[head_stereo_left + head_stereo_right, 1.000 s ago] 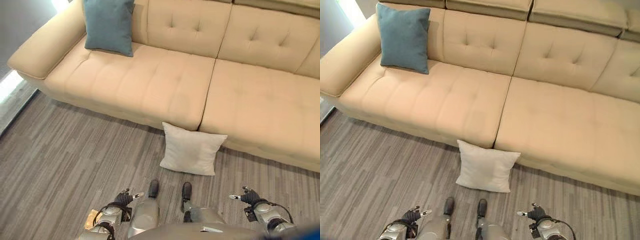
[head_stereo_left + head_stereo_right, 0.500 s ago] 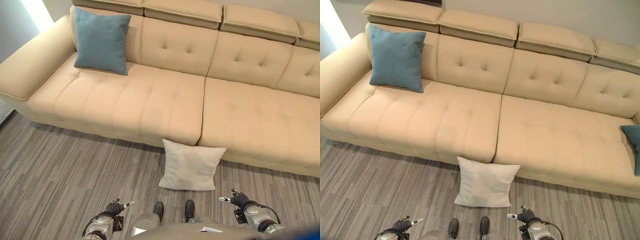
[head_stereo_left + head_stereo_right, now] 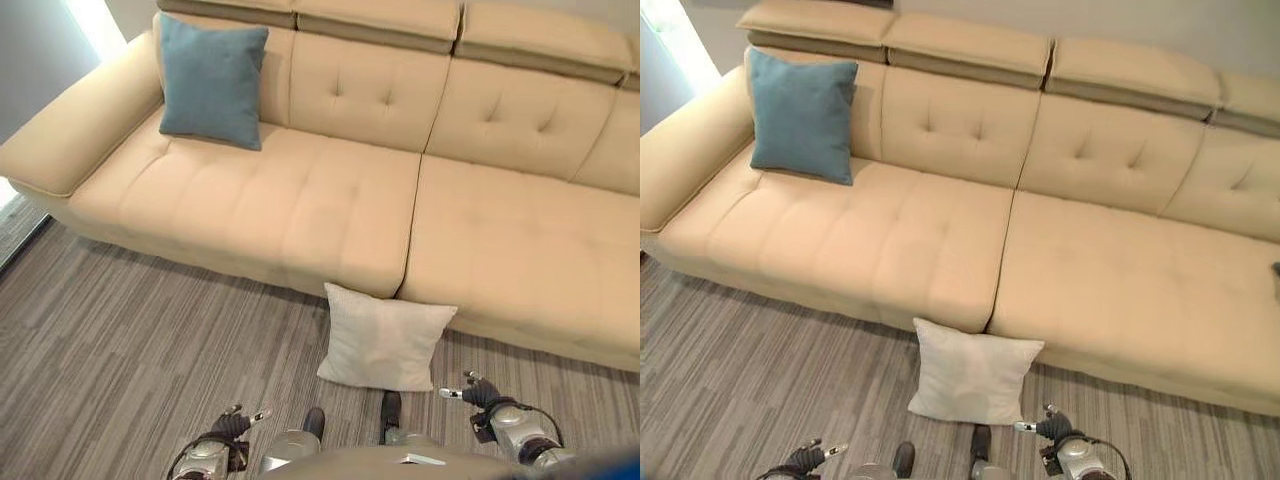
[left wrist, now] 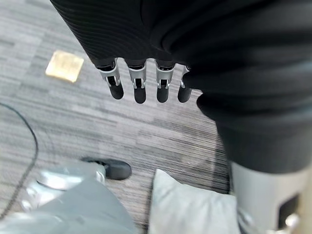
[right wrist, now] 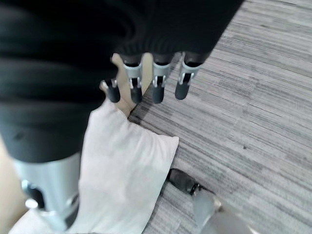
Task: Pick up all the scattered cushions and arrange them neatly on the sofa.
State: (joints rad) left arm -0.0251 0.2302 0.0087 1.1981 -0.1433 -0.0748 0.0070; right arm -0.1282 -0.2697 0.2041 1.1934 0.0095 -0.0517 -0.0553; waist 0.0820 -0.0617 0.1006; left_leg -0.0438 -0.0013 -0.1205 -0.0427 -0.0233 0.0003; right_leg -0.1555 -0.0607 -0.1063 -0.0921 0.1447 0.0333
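A white cushion (image 3: 385, 340) lies on the grey floor, its top edge against the front of the beige sofa (image 3: 330, 200) near the seam between the seats. A blue cushion (image 3: 212, 80) stands upright against the sofa back at the left end. My left hand (image 3: 235, 425) hangs low at the near left, fingers (image 4: 139, 87) straight and holding nothing. My right hand (image 3: 478, 392) hangs low just right of the white cushion (image 5: 122, 180), fingers (image 5: 156, 83) straight and apart from it. A corner of the white cushion (image 4: 195, 209) also appears in the left wrist view.
The sofa's left armrest (image 3: 70, 130) juts out at the far left. A sliver of another blue cushion (image 3: 1276, 270) shows at the sofa's right end. A small tan square (image 4: 64, 66) lies on the floor (image 3: 130, 340) near my left side.
The camera has tilted up, so the whole picture shifted. Both hands stay low and open; the cushions have not moved.
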